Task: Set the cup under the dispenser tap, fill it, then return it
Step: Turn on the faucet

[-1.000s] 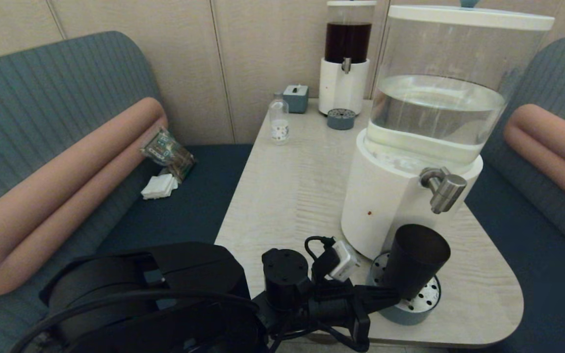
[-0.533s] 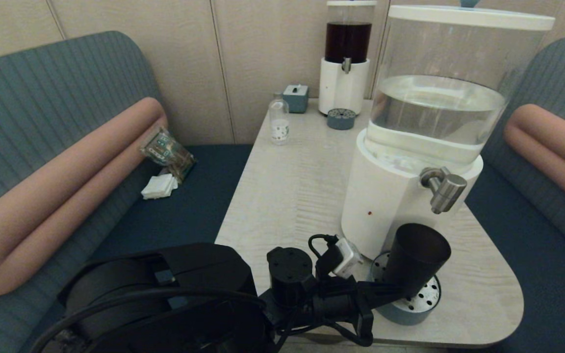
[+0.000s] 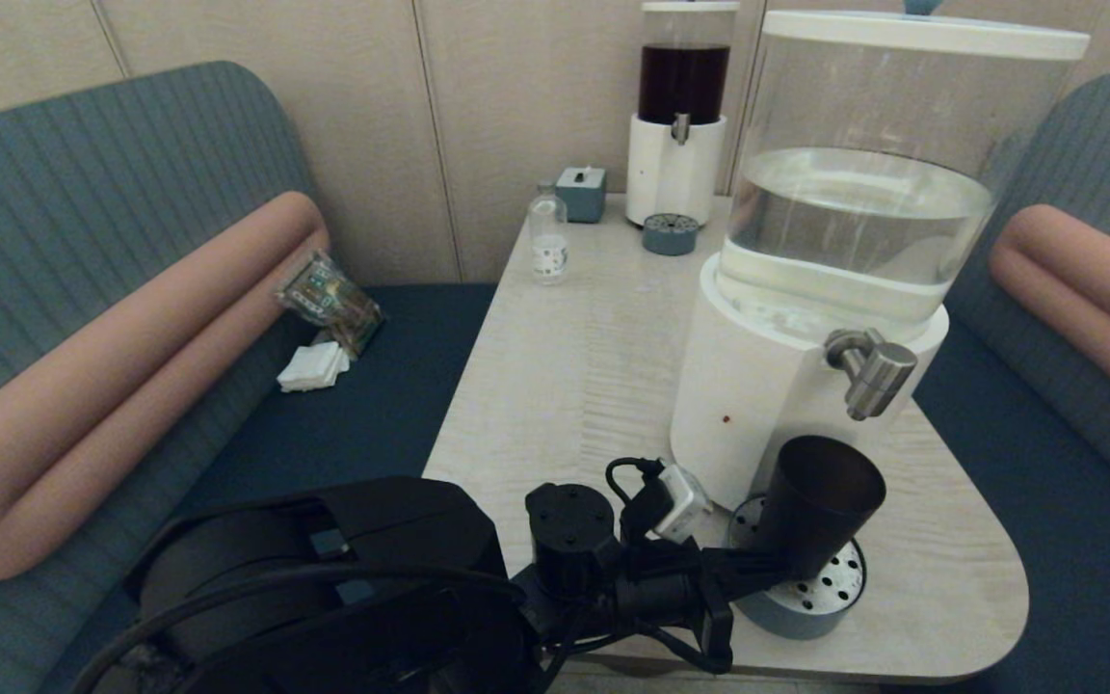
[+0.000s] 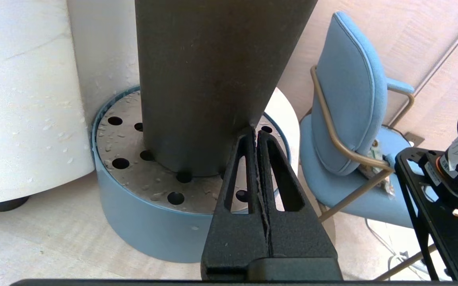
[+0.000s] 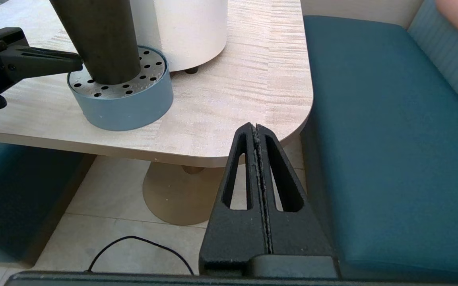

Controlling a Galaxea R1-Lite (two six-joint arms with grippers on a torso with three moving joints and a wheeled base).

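The matte black cup (image 3: pixel 820 501) stands on the perforated top of the blue drip tray (image 3: pixel 796 617), below and slightly in front of the steel dispenser tap (image 3: pixel 871 374). My left gripper (image 3: pixel 772 569) is shut with nothing between its fingers. In the left wrist view its tips (image 4: pixel 254 133) touch the lower side of the cup (image 4: pixel 205 79) above the tray (image 4: pixel 145 230). The right wrist view shows the cup (image 5: pixel 98 39), the tray (image 5: pixel 129 107) and my left gripper (image 5: pixel 76 61) beside it. My right gripper (image 5: pixel 255 127) is shut and empty, low beside the table's rounded corner.
The large white dispenser (image 3: pixel 767 405) stands right behind the tray. Far back on the table are a small clear bottle (image 3: pixel 547 241), a grey box (image 3: pixel 581 193) and a smaller dispenser with dark liquid (image 3: pixel 678 116). Blue bench seats (image 5: pixel 380 119) flank the table (image 3: pixel 565 366).
My left arm has edged slightly to the right, toward the cup. The cup has barely shifted on the tray.
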